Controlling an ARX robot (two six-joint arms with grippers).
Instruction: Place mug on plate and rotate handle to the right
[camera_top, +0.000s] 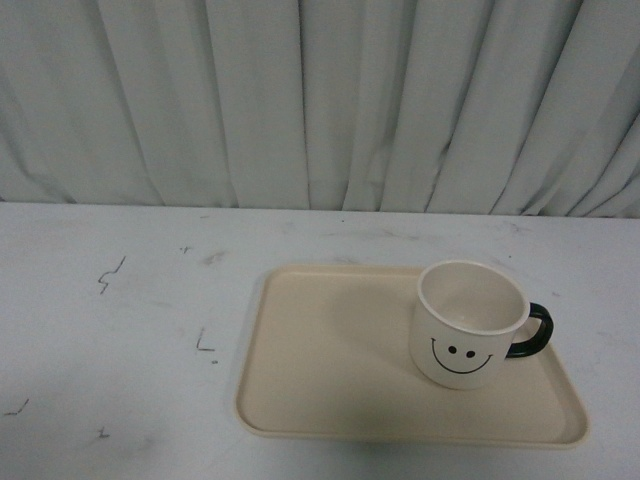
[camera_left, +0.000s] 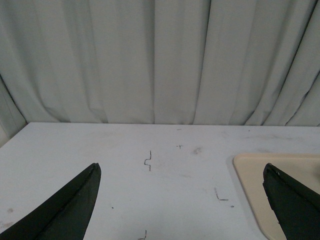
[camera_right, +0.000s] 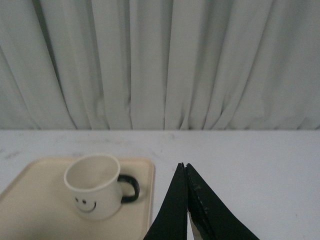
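Over at the left, black left gripper (camera_left: 182, 200) spread wide above the scuffed white table (camera_top: 120, 330), holding nothing, just beside the near corner of the flat beige rectangular plate (camera_top: 330, 370). Upright on that plate's right part — cream-white mug (camera_top: 468, 325), smiley face toward the camera, thick black loop handle (camera_top: 532, 332) pointing right. Further right, black right gripper (camera_right: 185, 167) pressed together, empty — near the plate's edge, apart from the mug.
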